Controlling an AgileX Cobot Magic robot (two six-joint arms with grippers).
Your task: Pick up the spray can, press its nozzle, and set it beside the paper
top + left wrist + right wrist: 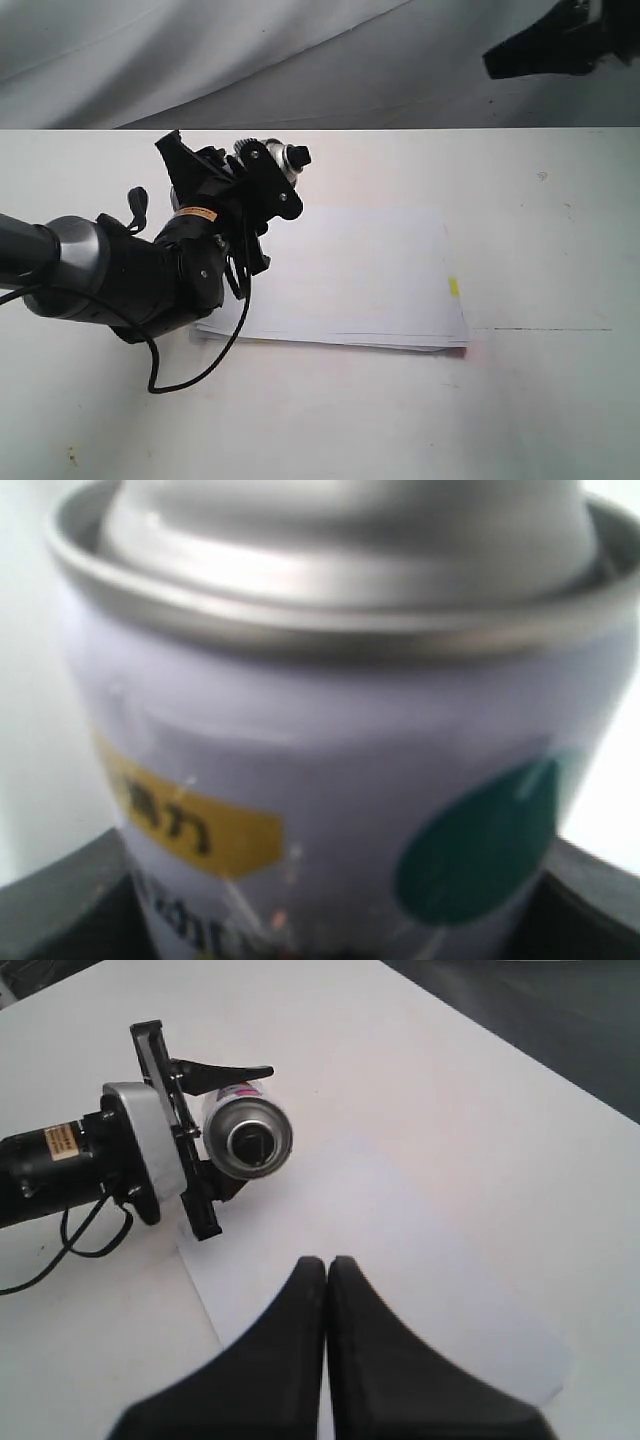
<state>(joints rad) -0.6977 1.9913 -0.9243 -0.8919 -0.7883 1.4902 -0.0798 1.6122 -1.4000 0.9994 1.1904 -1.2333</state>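
My left gripper is shut on the spray can and holds it in the air, tilted, over the far left corner of the paper. The can's black nozzle points right. The left wrist view is filled by the spray can, its silver rim and teal dot up close. In the right wrist view the spray can faces the camera end-on, held by the left gripper. My right gripper is shut and empty, high above the paper; in the exterior view the right gripper hangs at the top right.
A small yellow tab marks the paper's right edge. The white table reaches a far edge, with grey cloth behind. A black cable loops from the left arm to its gripper.
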